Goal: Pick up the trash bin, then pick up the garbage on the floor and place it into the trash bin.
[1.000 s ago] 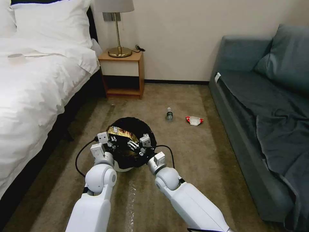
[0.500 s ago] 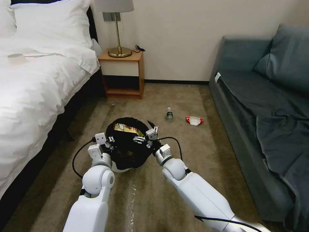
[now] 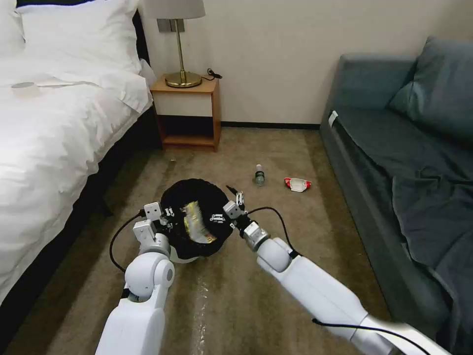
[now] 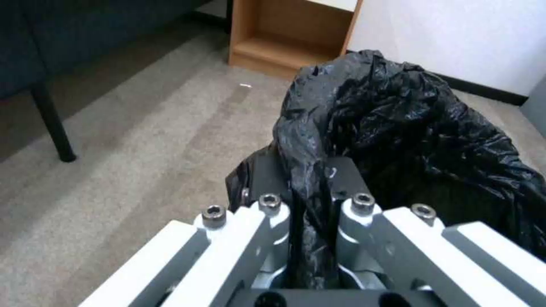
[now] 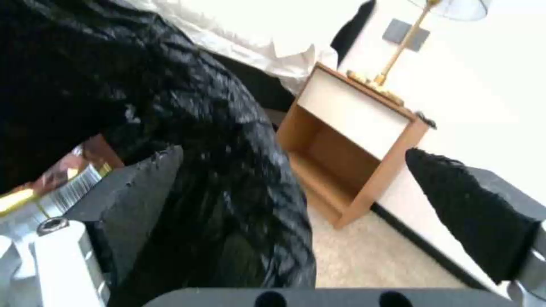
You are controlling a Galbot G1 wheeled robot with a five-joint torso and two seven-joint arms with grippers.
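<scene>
Left wrist view has the left gripper pinched tight on the trash bin at its black-lined rim. Over the bin's right edge, the right gripper hangs spread wide, gripping nothing; a gold snack wrapper lies inside the bin.

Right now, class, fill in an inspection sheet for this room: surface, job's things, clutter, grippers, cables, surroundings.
Surface: tan carpet.
Job's things: trash bin with black liner; gold snack wrapper inside it; clear bottle and red-and-white wrapper on the floor beyond.
Clutter: nothing seen.
Grippers: left gripper shut on the liner at the rim; right gripper open, at the bin's other side.
Cables: black cable looping by the left wrist.
Surroundings: bed, nightstand, sofa.
</scene>
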